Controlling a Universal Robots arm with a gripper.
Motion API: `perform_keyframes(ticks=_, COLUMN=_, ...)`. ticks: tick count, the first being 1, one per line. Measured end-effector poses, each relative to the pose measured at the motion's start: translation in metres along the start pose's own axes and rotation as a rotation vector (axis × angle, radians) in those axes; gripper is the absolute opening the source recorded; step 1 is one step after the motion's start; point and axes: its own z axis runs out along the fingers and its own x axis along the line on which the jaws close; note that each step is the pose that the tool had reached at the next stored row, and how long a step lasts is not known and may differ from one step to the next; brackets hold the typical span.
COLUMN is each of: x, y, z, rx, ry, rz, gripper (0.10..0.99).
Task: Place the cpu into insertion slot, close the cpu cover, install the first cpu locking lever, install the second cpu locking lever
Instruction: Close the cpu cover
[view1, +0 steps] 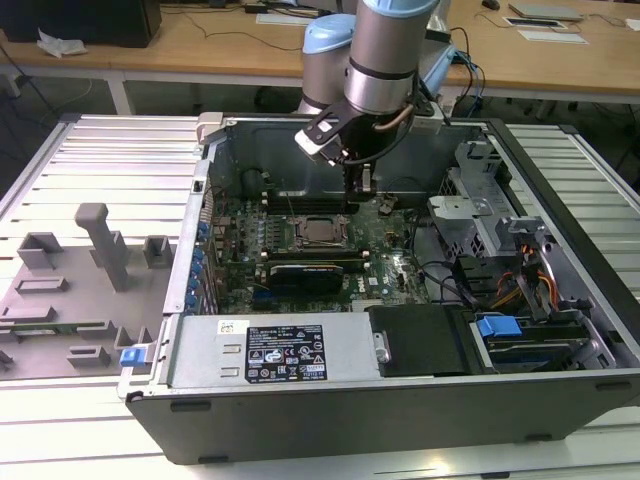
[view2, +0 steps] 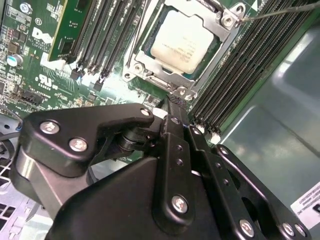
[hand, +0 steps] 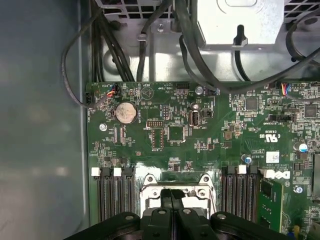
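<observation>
In the first wrist view the gripper (hand: 171, 197) hides most of the cpu cover (hand: 175, 180) and whatever lies inside it.

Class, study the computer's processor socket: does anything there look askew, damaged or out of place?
Nothing stands out. The pale silver square cpu lies flat and straight inside the thin silver metal cover frame, and the black hand hangs at the frame's edge with fingers shut.

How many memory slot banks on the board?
2. One bank sits on one side of the cpu cover, the other bank on the opposite side. Parts of the board are covered, so more may be hidden.
</observation>
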Motion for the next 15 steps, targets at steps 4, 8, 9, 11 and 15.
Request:
perform_keyframes(ticks=4, x=-0.0001, y=-0.0127, z=0.0015, rx=-0.050, ry=-0.0034, rz=-0.001, gripper=0.106)
perform_keyframes(ticks=8, x=-0.0003, y=-0.0227, z=0.0029, rx=-0.053, ry=-0.0053, rz=-0.001, gripper=0.106)
perform_keyframes(ticks=9, x=-0.0008, y=-0.0265, z=0.0036, rx=-0.054, ry=-0.0051, rz=-0.001, gripper=0.106)
perform_keyframes(ticks=11, x=-0.0031, y=-0.0330, z=0.0045, rx=-0.053, ry=-0.0052, rz=-0.001, gripper=0.106)
perform_keyframes(ticks=15, x=-0.0054, y=-0.0404, z=0.0059, rx=-0.054, ry=-0.0051, rz=-0.001, gripper=0.106)
